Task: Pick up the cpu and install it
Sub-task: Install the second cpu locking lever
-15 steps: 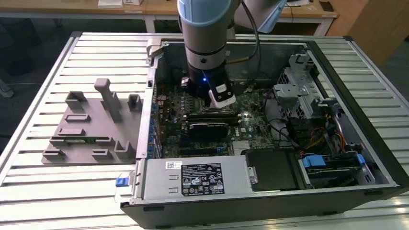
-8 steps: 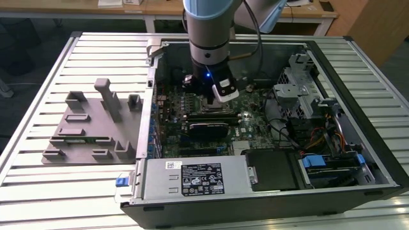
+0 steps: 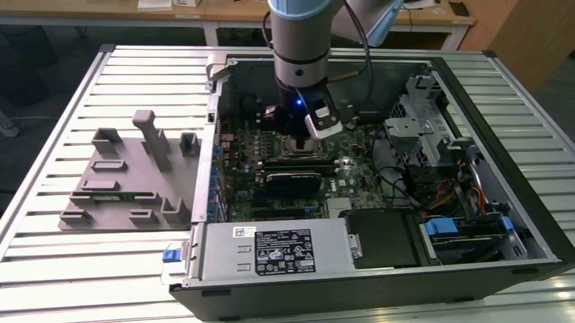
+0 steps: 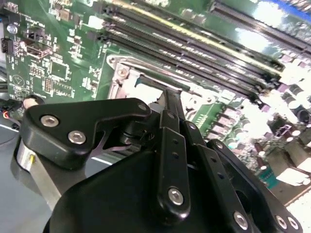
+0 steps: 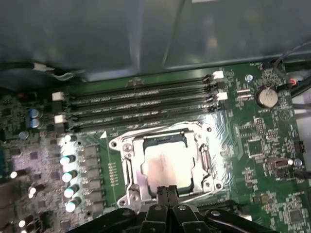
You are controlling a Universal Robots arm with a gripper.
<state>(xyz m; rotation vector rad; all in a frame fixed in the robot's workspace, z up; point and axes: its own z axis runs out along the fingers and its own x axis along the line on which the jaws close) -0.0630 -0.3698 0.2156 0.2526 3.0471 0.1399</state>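
On the exterior view's left, well apart from the tool, a grey fixture plate (image 3: 126,185) with plastic blocks lies on the slatted worktop (image 3: 54,114). Beside it stands the open computer case (image 3: 503,222), and the arm reaches down into it, so that the tool (image 3: 301,140) hangs over the green motherboard (image 3: 355,168), just above the socket frame (image 3: 292,149). In the first wrist view the cpu (image 5: 165,165) lies flat inside this metal frame (image 5: 124,162), directly under and a little ahead of the tool (image 5: 167,194); its shiny top is square, so no long axis is to be told, and its edges run along the edges of the frame. I judge that the cpu is already seated in the socket, but whether it sits fully down I cannot tell. The two fingers (image 5: 159,199) are pressed together in a clenched state with nothing between them, and their tips stand at the near edge of the cpu, touching it or just above it; which of the two I cannot say. Beyond the socket, away from the tool, run four long memory slots (image 5: 141,99), empty of modules, and to one side stands a row of small capacitors (image 5: 68,174). In the second wrist view the black linkage of the tool (image 4: 170,104) points down at the same frame (image 4: 121,73). The room around the socket is narrow, with the walls of the case near, and behind the worktop wooden desks (image 3: 233,10) are seen.
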